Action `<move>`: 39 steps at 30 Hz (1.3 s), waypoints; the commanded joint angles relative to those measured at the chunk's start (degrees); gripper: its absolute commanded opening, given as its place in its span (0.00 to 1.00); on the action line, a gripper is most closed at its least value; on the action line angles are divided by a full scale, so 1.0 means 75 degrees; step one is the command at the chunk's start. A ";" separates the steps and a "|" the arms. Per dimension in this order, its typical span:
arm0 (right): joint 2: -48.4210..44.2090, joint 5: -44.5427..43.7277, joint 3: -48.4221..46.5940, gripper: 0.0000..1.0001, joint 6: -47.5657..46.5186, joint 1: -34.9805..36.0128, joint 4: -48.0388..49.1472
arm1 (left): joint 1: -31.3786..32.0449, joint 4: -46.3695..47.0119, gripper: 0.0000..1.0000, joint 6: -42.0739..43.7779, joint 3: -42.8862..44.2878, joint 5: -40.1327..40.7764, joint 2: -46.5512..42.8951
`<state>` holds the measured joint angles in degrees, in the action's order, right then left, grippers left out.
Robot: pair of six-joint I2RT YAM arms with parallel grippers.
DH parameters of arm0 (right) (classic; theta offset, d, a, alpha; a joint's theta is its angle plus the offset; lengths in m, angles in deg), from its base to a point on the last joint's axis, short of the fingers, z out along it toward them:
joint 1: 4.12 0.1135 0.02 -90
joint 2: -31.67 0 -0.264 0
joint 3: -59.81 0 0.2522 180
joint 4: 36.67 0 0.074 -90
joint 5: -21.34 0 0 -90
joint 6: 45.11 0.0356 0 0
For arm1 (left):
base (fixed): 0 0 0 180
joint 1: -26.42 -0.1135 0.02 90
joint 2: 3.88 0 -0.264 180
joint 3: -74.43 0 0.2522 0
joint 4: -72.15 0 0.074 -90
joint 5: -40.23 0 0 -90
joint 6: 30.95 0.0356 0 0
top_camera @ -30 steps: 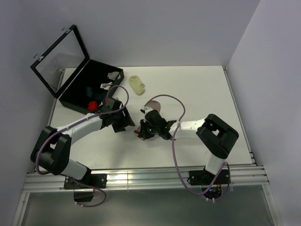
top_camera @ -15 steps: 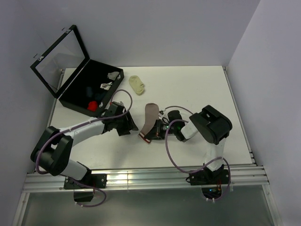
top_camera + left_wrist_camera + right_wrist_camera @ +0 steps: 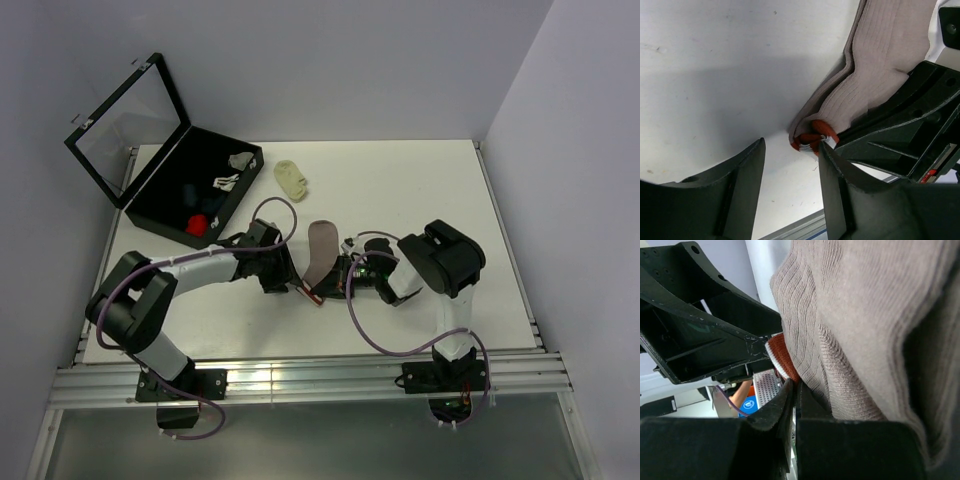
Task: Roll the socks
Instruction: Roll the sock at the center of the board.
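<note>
The dusty-pink sock (image 3: 321, 245) lies stretched on the table, its red-and-white striped cuff (image 3: 813, 139) toward the near edge. My right gripper (image 3: 343, 276) is shut on the sock at the cuff, and the ribbed pink fabric (image 3: 865, 315) drapes over its fingers (image 3: 805, 405). My left gripper (image 3: 788, 156) stands open, low over the table just left of the cuff. Its right finger (image 3: 840, 190) touches the cuff, and nothing is between its jaws. A navy sock (image 3: 189, 190) and a red-tipped one (image 3: 200, 222) lie in the black box (image 3: 160, 222).
The box's clear lid (image 3: 125, 115) stands open at the back left. Small white-grey items (image 3: 232, 170) lie inside the box. A pale-yellow sock (image 3: 292, 180) rests on the table beside it. The two wrists sit close together around the cuff.
The right arm has folded back, and the pink sock that was partly hidden under its gripper still lies stretched. The left gripper has moved right up to the cuff, its jaws narrowing.
</note>
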<state>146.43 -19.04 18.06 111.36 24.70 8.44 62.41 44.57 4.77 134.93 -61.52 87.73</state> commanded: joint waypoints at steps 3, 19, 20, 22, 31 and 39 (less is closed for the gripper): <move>-0.0125 -0.0335 -0.0205 0.00 -0.0589 -0.0081 -0.1403 | 0.0077 0.0121 0.49 0.0101 0.0389 -0.0098 0.0382; -0.2911 -0.3426 -0.1600 0.40 -0.4315 0.0586 -0.6933 | 0.0135 -0.0629 0.41 0.0359 0.0811 0.0172 0.1191; -0.3089 -0.3719 -0.1705 0.40 -0.4642 0.0808 -0.7342 | 0.0135 -0.0629 0.41 0.0359 0.0811 0.0172 0.1191; -0.3626 -0.4703 -0.1752 0.41 -0.4948 0.1090 -0.7742 | 0.0135 -0.0641 0.40 0.0382 0.0822 0.0184 0.1191; -0.4427 -0.7422 -0.2080 0.41 -0.6273 0.2895 -0.8376 | 0.0170 -0.0770 0.40 0.0464 0.0963 0.0219 0.1250; -0.3561 -0.8023 -0.2526 0.39 -0.6660 0.3563 -0.8565 | 0.0170 -0.0805 0.41 0.0453 0.0963 0.0230 0.1215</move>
<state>117.53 -74.05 1.73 64.07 50.07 -54.61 63.13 42.16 6.26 142.34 -62.39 95.29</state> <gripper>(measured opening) 0.397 0.402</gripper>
